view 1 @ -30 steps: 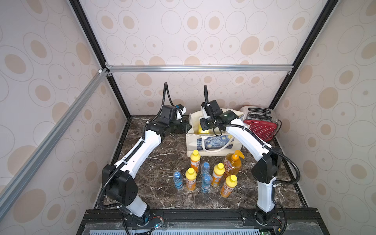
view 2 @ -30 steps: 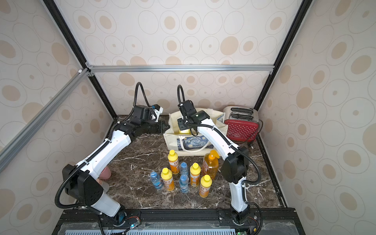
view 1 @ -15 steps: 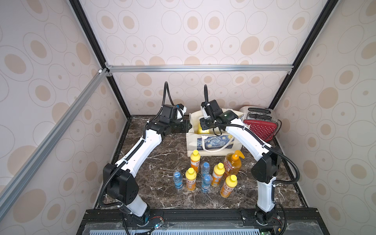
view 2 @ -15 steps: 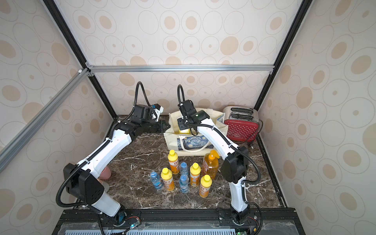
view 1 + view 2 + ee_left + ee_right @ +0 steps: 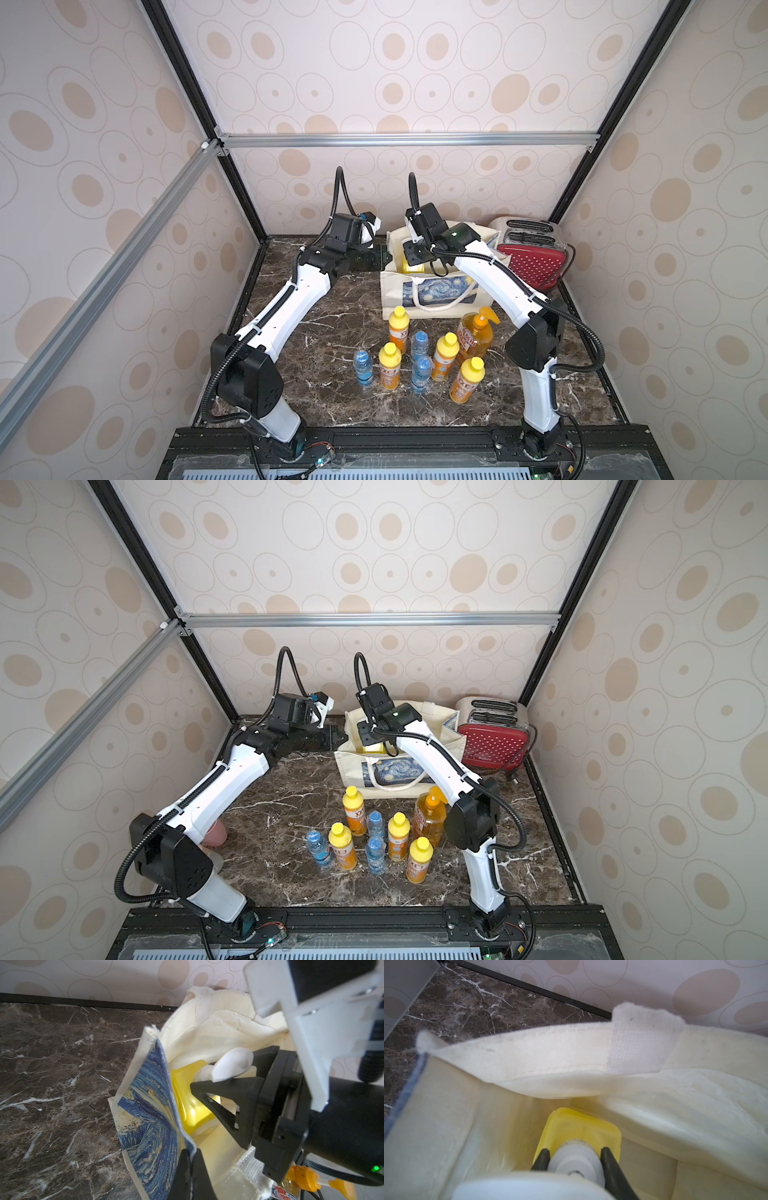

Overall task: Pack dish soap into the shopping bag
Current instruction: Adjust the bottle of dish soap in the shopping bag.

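At the back of the bench [image 5: 332, 299], the shopping bag [image 5: 432, 291] stands open, just beside the toaster [image 5: 532, 257]. Inside it, toward its left end, sits the big yellow bottle [image 5: 581, 1126]. The right tool [image 5: 574, 1152] is partly spread, pinching the bottle's white pump [image 5: 230, 1064] at the collar. The left tool [image 5: 190, 1159] is pressed together on the bag's blue-printed rim. Bare marble lies left of the bag. The amber bottle [image 5: 476, 336], small orange bottles [image 5: 399, 328] and water bottles [image 5: 363, 368] stand in front, apart from it. Canvas hides the yellow bottle's lower body.

yellow bottle [image 5: 579, 1126] base hidden, pump [image 5: 529, 1188] blurred
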`<state>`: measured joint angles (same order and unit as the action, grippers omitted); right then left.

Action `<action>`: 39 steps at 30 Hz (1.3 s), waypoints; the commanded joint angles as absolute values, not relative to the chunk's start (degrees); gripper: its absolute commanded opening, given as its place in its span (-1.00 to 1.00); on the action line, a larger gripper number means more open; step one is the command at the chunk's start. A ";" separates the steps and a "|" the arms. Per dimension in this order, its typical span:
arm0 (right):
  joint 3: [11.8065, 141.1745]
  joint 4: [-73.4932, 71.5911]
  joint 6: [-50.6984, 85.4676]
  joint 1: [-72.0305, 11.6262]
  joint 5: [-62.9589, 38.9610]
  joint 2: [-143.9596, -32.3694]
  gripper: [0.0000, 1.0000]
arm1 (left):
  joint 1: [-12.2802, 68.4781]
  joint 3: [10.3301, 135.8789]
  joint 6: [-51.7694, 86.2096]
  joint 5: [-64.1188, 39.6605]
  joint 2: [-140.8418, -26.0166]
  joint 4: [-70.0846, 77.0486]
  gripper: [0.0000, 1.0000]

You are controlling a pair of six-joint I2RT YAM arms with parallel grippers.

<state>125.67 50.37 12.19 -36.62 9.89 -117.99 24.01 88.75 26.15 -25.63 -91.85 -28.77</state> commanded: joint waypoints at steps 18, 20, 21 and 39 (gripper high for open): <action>129.95 33.28 19.58 -39.86 8.68 -114.43 -1.00 | 24.29 88.60 26.19 -26.10 -91.98 -27.26 -1.00; 129.57 32.40 19.82 -40.31 9.30 -114.43 -1.00 | 24.31 88.52 26.28 -26.17 -91.93 -27.15 -1.00; 129.38 32.04 19.99 -40.49 9.55 -114.59 -1.00 | 24.34 88.42 26.32 -26.21 -91.81 -27.08 -1.00; 114.37 29.85 19.08 -41.39 10.15 -109.68 -0.16 | 24.30 87.88 25.02 -20.90 -90.49 -29.46 -0.32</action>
